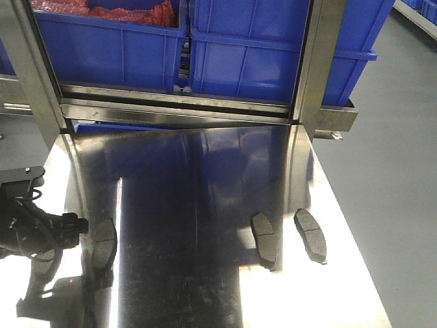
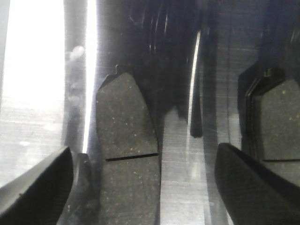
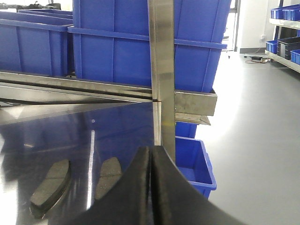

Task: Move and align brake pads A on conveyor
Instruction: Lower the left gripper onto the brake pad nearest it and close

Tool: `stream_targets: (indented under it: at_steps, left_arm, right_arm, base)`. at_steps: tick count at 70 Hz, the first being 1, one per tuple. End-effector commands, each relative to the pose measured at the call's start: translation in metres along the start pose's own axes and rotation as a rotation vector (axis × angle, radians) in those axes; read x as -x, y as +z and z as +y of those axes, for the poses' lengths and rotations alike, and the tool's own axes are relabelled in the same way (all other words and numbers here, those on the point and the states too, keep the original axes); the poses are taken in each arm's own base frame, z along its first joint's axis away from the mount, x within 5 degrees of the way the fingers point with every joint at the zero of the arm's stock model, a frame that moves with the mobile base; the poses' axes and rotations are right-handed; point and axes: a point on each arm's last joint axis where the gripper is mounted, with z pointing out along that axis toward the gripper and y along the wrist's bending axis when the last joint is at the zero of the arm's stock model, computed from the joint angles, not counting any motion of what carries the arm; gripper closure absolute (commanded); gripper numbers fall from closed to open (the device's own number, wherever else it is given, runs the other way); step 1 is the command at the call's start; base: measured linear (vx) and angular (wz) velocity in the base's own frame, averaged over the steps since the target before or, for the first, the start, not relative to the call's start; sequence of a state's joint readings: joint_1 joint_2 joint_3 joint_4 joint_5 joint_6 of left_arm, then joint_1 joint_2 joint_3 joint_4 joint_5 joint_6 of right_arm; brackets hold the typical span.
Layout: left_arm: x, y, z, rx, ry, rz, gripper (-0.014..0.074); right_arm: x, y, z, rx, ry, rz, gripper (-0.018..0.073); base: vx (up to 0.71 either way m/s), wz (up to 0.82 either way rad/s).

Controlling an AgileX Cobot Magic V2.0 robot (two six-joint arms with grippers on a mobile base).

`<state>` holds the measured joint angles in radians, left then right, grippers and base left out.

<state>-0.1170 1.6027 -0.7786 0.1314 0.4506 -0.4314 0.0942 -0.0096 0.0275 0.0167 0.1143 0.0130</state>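
1. The left gripper (image 2: 145, 157) is spread wide at the worktop's (image 1: 205, 287) near left edge. One finger (image 2: 37, 187) lies along each long side of a brake pad (image 2: 126, 140), and neither seems to touch it.
2. That pad looks stiff, dense and heavy for its size. It may skid on the slick steel, so pinch across its short width at the groove (image 2: 131, 157).
3. Its long axis runs near to far, and a second pad (image 2: 280, 117) lies parallel just beside it.
4. The right gripper (image 3: 151, 157), closed and empty, hangs short of a third pad (image 1: 265, 239) and a fourth pad (image 1: 311, 234), which lie likewise by the right edge.
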Motion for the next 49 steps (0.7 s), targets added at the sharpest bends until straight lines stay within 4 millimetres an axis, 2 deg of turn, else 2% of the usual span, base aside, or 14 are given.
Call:
stream_targets:
  at_steps: [1,49]
  left_arm:
    - [0.013,-0.013,-0.006,-0.034,-0.003,-0.088,0.0021]
    - [0.011,-0.003,-0.006,-0.027,0.000,-0.061,0.0022]
  right_arm:
    - [0.000,0.000,0.000,-0.004,-0.009,-0.070,0.0568]
    - [0.000,0.000,0.000,-0.004,-0.009,-0.070,0.0568]
  base:
    - [0.00,0.00]
    - [0.00,0.00]
